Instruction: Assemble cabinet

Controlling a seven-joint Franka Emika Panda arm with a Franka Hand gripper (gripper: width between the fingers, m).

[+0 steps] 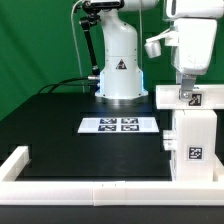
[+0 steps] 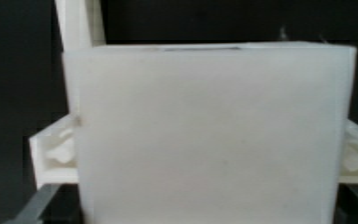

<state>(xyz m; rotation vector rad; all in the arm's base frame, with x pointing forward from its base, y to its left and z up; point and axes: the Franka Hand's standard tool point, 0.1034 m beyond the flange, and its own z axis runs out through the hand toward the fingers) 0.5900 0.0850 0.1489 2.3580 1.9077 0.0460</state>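
Note:
In the exterior view my gripper (image 1: 186, 86) comes down at the right and is shut on a smaller white cabinet block (image 1: 188, 98) with a marker tag. It holds the block directly on or just above the large white cabinet body (image 1: 195, 145), which stands at the right and shows a tag on its front. I cannot tell if block and body touch. In the wrist view the white block (image 2: 202, 120) fills the space between my gripper's (image 2: 197, 214) jaws. Only two dark finger edges show. White parts of the body (image 2: 51, 150) stick out on both sides beneath.
The marker board (image 1: 118, 125) lies flat on the black table at the middle. A long low white rail (image 1: 90, 192) runs along the front edge and turns up the exterior view's left (image 1: 14, 160). The robot base (image 1: 118, 65) stands at the back.

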